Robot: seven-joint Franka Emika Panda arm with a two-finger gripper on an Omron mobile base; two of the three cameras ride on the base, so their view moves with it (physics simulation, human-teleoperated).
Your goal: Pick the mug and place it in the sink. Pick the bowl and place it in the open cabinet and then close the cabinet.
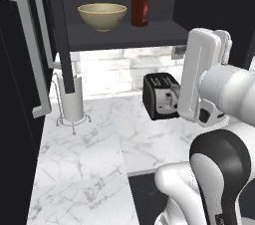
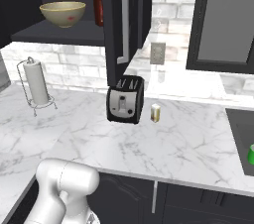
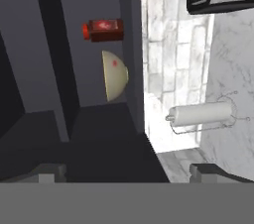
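The tan bowl [image 1: 102, 16] [image 2: 62, 13] [image 3: 115, 76] rests on the inner shelf of the open black cabinet [image 1: 124, 37] [image 2: 64, 35] [image 3: 74, 119], next to a red bottle. At the right edge of the right base view, the green mug [image 2: 251, 154] sits inside the black sink [image 2: 238, 129]. My gripper [image 3: 131, 172] is open with nothing between its fingertips [image 3: 49, 171]. It hangs some way in front of the cabinet opening and faces the bowl. The hand view is rolled on its side.
A red bottle [image 1: 140, 7] [image 3: 103, 29] shares the shelf. The cabinet doors [image 1: 22, 50] [image 2: 121, 20] stand open with silver bar handles. On the marble counter are a black toaster [image 1: 160, 95] [image 2: 125, 100], a paper towel holder [image 1: 69, 97] [image 2: 36, 83] and a small pale shaker [image 2: 156, 113].
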